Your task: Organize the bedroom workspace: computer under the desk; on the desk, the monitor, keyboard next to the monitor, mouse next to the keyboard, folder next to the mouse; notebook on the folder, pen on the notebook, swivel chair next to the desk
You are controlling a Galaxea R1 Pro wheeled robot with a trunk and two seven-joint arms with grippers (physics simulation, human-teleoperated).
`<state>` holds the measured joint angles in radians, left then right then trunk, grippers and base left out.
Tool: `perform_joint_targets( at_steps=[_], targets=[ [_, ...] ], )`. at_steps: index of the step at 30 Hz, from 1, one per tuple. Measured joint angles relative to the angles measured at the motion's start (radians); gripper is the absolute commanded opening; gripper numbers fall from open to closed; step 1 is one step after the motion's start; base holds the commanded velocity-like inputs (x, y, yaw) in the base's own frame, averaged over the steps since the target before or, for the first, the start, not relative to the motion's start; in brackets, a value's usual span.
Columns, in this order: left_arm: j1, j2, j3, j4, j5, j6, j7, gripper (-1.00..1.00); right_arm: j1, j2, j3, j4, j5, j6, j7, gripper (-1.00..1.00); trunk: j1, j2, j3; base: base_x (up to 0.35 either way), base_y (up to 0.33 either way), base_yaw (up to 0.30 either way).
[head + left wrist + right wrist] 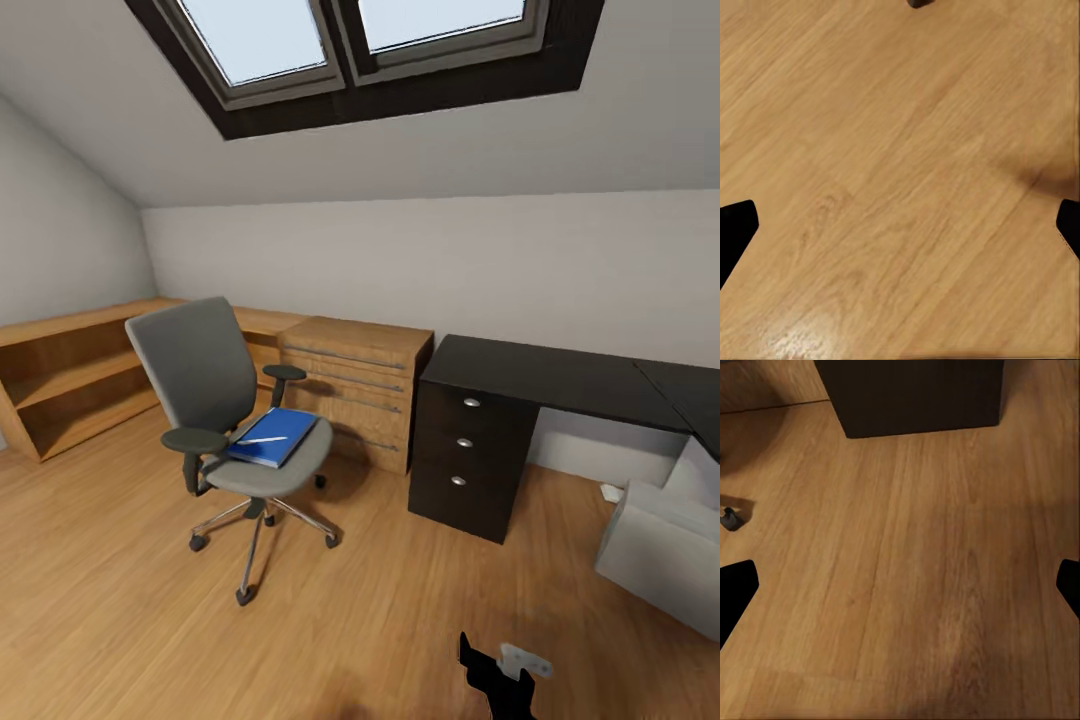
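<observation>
1. Left gripper (900, 232) first: my left wrist camera shows both black fingertips spread wide at the frame edges, released, nothing between them, light wood floor (900, 187) beneath.
2. Right gripper (900, 592) the same, released and empty, aimed at floor in front of the black drawer unit (919, 394). I judge both arms are tucked low because I'm driving, not reaching.
3. Head camera now: the grey padded swivel chair (215, 400) stands well apart from the long black tabletop (560, 380), in front of the light wood cabinets (355, 385).
4. On its seat lies the thin bright blue folder (275, 440), flat, with a short whitish pen (262, 439) across it; I can't make out a notebook.
5. The tabletop looks bare, and a pale grey box (665, 555) sits on the floor at right.
</observation>
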<state>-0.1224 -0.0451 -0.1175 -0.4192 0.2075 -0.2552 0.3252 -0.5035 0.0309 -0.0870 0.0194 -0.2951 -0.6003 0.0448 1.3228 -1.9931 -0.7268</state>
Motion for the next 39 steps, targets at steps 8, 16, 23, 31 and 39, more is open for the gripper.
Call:
perform_joint_targets(
  at_steps=[8, 16, 23, 31, 39],
  targets=[
    [0.000, -0.003, -0.038, 0.035, 0.002, 0.000, 0.006, 1.00, 0.000, 0.000, 0.000, -0.001, 0.005, 0.002, 0.003, 1.00, -0.031, 0.056, 0.025, 0.000, 0.000, -0.203],
    [0.000, -0.003, -0.038, 0.035, 0.002, 0.000, 0.006, 1.00, 0.000, 0.001, 0.000, 0.000, 0.031, 0.003, 0.000, 1.00, -0.061, 0.112, 0.050, 0.000, 0.000, -0.003],
    [0.000, -0.003, -0.038, 0.035, 0.002, 0.000, 0.006, 1.00, 0.000, 0.002, 0.000, 0.001, 0.031, 0.003, 0.000, 1.00, -0.088, 0.161, 0.072, 0.000, 0.000, -0.025],
    [0.000, -0.002, -0.035, 0.036, 0.005, -0.001, 0.004, 1.00, 0.000, 0.002, 0.000, 0.001, 0.031, 0.003, 0.001, 1.00, -0.104, 0.189, 0.085, 0.000, 0.000, -0.211],
    [0.000, -0.003, -0.038, 0.048, 0.004, -0.062, -0.002, 1.00, 0.000, 0.001, 0.000, 0.001, 0.030, 0.005, 0.003, 1.00, -0.104, 0.189, 0.085, 0.105, 0.000, -0.212]
  ],
)
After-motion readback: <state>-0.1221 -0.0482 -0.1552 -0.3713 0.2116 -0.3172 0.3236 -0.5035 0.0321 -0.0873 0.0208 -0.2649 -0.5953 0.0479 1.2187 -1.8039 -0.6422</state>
